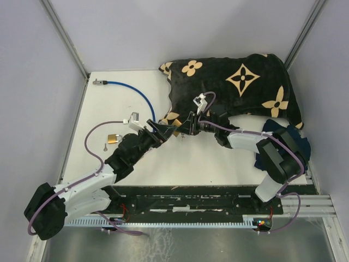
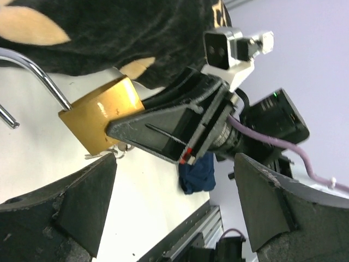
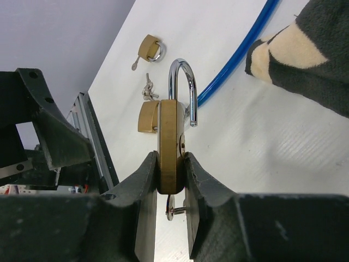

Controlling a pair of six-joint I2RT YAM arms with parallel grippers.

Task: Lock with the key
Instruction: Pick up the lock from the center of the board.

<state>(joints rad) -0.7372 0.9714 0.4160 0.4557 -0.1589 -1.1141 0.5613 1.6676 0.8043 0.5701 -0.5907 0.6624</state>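
Left end effector [image 1: 165,131] is holding its jaws wide apart, empty, facing the padlock [image 3: 170,147]. Right end effector [image 3: 172,164] is clamping that brass padlock by its flat sides, shackle [image 3: 182,82] standing open, key [image 3: 173,210] showing at its base. Beyond the padlock, a smaller padlock [image 3: 148,47], blue cable [image 3: 240,54] and patterned cloth [image 1: 234,82] are lying on the counter [image 1: 109,103].

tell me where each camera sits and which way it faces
top external: above, behind the bases, looking down at the table; left arm and right arm show.
left wrist: on the left arm, facing the padlock; its open fingers frame it.
right wrist: on the right arm, facing the cable; right gripper shut on the padlock.
shared: both wrist views show the padlock.
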